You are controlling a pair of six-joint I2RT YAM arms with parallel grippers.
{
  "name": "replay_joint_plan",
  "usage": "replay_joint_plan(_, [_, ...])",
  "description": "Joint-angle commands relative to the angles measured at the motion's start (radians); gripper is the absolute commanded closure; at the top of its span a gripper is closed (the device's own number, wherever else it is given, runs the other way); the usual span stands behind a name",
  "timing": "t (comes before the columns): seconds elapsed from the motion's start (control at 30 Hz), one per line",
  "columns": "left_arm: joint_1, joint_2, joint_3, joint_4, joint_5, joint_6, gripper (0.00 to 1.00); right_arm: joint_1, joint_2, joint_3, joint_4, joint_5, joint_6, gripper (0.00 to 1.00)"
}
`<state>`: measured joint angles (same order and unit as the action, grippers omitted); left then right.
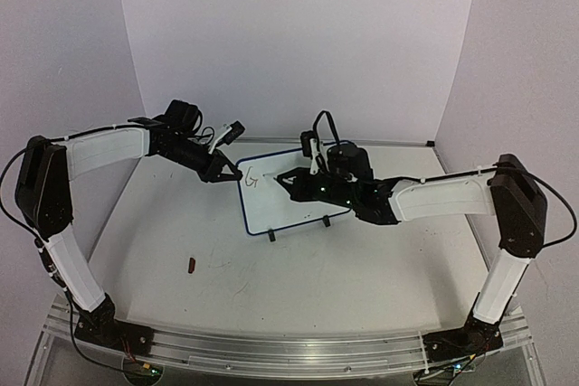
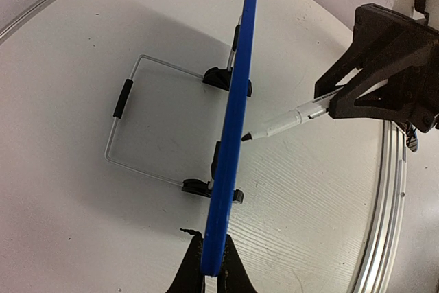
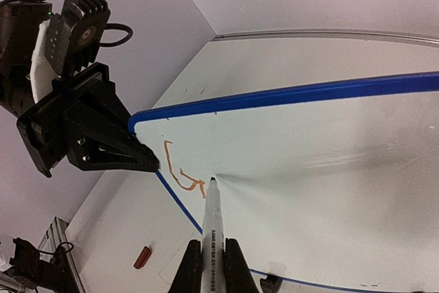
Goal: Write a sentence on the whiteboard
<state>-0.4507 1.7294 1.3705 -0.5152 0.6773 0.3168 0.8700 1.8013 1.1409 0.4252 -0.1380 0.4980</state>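
The whiteboard (image 1: 285, 205) stands upright on its black feet mid-table, with a blue rim (image 2: 236, 101). My left gripper (image 2: 211, 274) is shut on the board's left edge and shows as a dark wedge (image 3: 140, 159) in the right wrist view. My right gripper (image 3: 212, 265) is shut on a white marker (image 3: 212, 221). The marker's dark tip touches the board face just right of the writing. Of the sentence, a single orange G-shaped letter (image 3: 180, 173) sits near the board's upper left corner (image 1: 252, 179).
A small red-brown marker cap (image 1: 191, 266) lies on the table left of the board, also seen as a cap (image 3: 142, 257) in the right wrist view. A wire stand (image 2: 123, 97) props the board from behind. White walls enclose the table; a metal rail (image 1: 289, 350) runs along the near edge.
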Motion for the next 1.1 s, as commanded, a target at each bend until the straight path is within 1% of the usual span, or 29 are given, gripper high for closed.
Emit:
replay_joint_plan(0.0, [-0.010, 0.032, 0.009, -0.050, -0.087, 0.033, 1.00, -0.005, 0.028, 0.049, 0.013, 0.020, 0.002, 1.00])
replay_joint_plan(0.43, [-0.011, 0.031, 0.009, -0.050, -0.088, 0.034, 1.00, -0.009, 0.063, 0.043, 0.010, 0.000, 0.021, 1.00])
replay_joint_plan(0.7, [-0.012, 0.030, 0.009, -0.050, -0.090, 0.034, 1.00, -0.009, 0.021, 0.000, 0.006, 0.051, 0.018, 1.00])
replay_joint_plan(1.07, [-0.013, 0.028, 0.009, -0.052, -0.091, 0.033, 1.00, -0.009, -0.020, 0.011, -0.025, 0.083, -0.008, 1.00])
